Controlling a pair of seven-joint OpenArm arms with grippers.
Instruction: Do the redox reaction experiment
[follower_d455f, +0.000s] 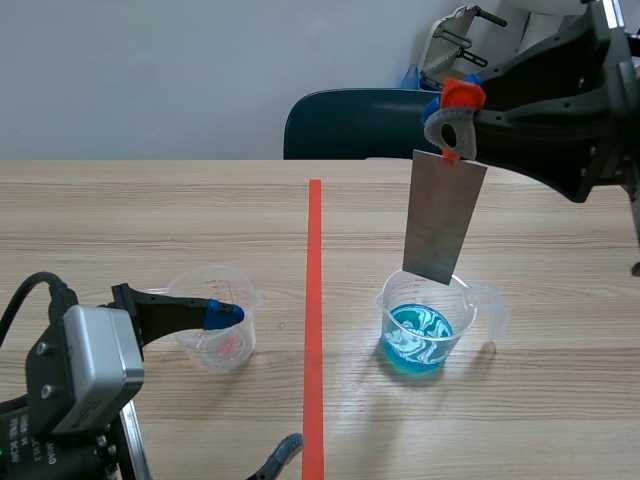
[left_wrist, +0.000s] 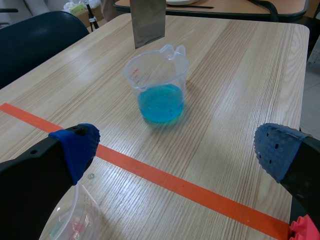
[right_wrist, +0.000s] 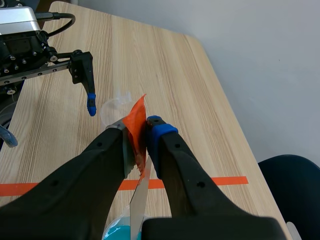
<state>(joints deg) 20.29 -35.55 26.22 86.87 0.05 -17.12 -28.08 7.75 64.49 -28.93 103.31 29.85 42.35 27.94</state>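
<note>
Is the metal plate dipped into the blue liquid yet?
No: the metal plate, pinched in the right gripper, hangs with its lower edge above the blue liquid in the beaker.

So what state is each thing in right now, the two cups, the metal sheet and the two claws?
Clear plastic beaker of blue liquid: upright, part full.
Grey flat metal plate: hanging upright over that beaker, clear of the liquid.
Second clear plastic cup: upright, looks empty.
Left gripper: open.
Right gripper: shut on the plate's top.
</note>
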